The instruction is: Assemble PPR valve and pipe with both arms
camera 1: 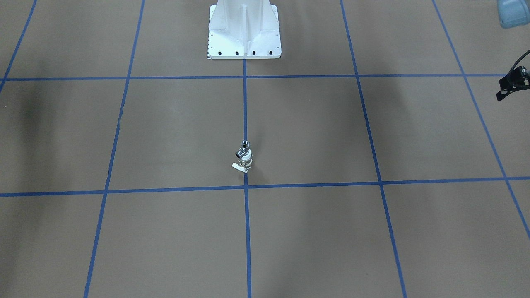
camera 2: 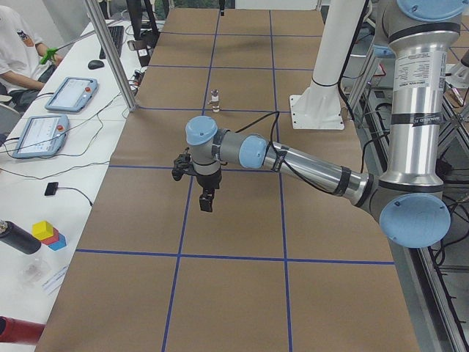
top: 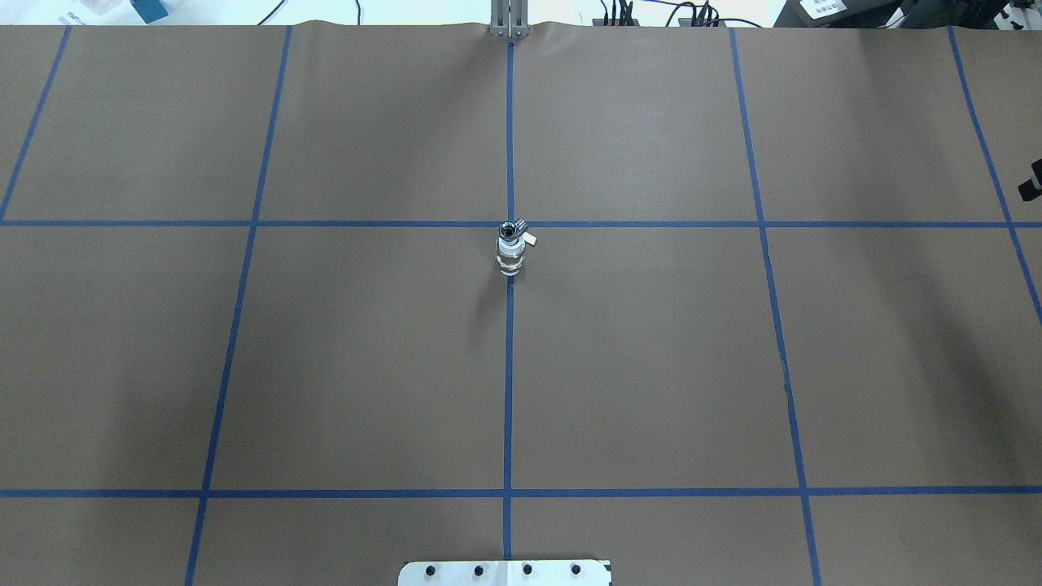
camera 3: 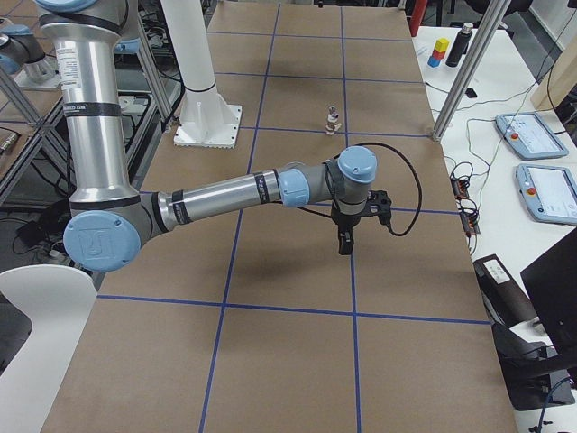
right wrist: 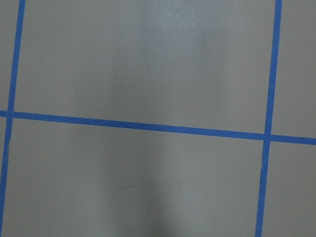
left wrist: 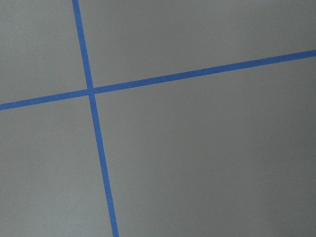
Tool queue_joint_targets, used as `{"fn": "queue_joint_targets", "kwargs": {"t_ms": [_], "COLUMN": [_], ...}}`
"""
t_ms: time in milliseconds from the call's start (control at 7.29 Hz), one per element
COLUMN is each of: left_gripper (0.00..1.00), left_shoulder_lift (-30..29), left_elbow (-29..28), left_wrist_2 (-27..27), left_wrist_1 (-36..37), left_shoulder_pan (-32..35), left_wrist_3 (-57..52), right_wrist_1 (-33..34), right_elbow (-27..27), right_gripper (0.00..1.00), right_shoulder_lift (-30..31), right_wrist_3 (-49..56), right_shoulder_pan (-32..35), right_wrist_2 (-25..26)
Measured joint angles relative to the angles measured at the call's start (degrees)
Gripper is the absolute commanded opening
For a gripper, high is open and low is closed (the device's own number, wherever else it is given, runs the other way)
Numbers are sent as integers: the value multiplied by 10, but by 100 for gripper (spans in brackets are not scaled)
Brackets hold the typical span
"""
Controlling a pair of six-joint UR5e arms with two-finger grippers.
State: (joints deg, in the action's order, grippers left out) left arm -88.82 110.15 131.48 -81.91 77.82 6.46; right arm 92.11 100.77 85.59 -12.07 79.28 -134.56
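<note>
The PPR valve [camera 1: 247, 162] stands upright on the centre blue line, its white handle tab sticking out to one side. The chrome pipe [camera 1: 243, 149] sits on top of it, touching it, dark opening showing. Both also show in the overhead view, valve [top: 510, 259] and pipe [top: 510, 230]. My left gripper [camera 2: 207, 199] hangs over the brown paper far from them. My right gripper [camera 3: 344, 244] does the same at the other end. Neither holds anything I can see. I cannot tell whether they are open or shut. Both wrist views show only paper and tape.
The white bolted pedestal [camera 1: 244, 33] stands behind the parts. Blue tape lines [top: 509, 366] grid the brown paper. A metal post [camera 2: 110, 59] stands at the table's edge. Tablets [camera 2: 69, 94] and a seated person [camera 2: 15, 51] are beside the table.
</note>
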Motion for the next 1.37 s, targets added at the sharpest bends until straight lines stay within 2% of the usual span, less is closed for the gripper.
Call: {"fn": "queue_joint_targets", "kwargs": {"t_ms": [1373], "left_gripper": [100], "left_shoulder_lift": [-5], "left_elbow": [11], "left_wrist_2": [0], "left_wrist_1": [-1], "left_shoulder_pan": [-2], "left_wrist_3": [-1], "right_wrist_1": [-1], "right_elbow": [5], "right_gripper": [100], "right_shoulder_lift": [-3], "right_wrist_3": [-2], "right_shoulder_pan": [0], "right_wrist_2": [2]}}
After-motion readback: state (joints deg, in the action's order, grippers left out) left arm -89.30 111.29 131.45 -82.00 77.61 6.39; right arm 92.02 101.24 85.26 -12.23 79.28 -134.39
